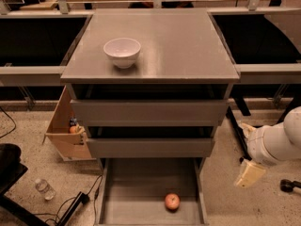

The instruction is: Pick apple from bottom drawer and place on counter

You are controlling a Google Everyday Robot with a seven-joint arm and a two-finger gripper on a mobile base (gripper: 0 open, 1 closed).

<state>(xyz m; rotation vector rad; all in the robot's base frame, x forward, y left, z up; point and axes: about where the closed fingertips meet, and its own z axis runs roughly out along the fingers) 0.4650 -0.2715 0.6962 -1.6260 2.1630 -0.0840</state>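
Far L, on the floor: a brown cardboard open box (63, 135) sits tilted just beside the cabinet, w/ small items inside. A clear plastic water bottle (44, 188) lies near it. Neither matters for the job.

Up top, the flat square matte-grey cabinet-top table (188, 46) carries a white ceramic bowl (122, 52) on its L-front part. The R half is bare, so that's prob the easiest drop spot.

Below it, two grey drawers w/ plain front panels (150, 112) sit pushed in, which leaves the way down to the lowest one unblocked. The wide shallow grey bottom drawer (136, 192) is pulled out at floor level, so its floor is exposed from above.

The small round red-yellow apple (172, 201) rests on that floor, R of centre toward the outer end. It's apart from the walls, so there's room for a top-down grab.

Far R, the cream end effector (249, 173) on the white arm hangs low beside the cabinet, outside the drawer and well apart from the apple. The gripper's spread open. Judged step: approach, apple not yet grasped.
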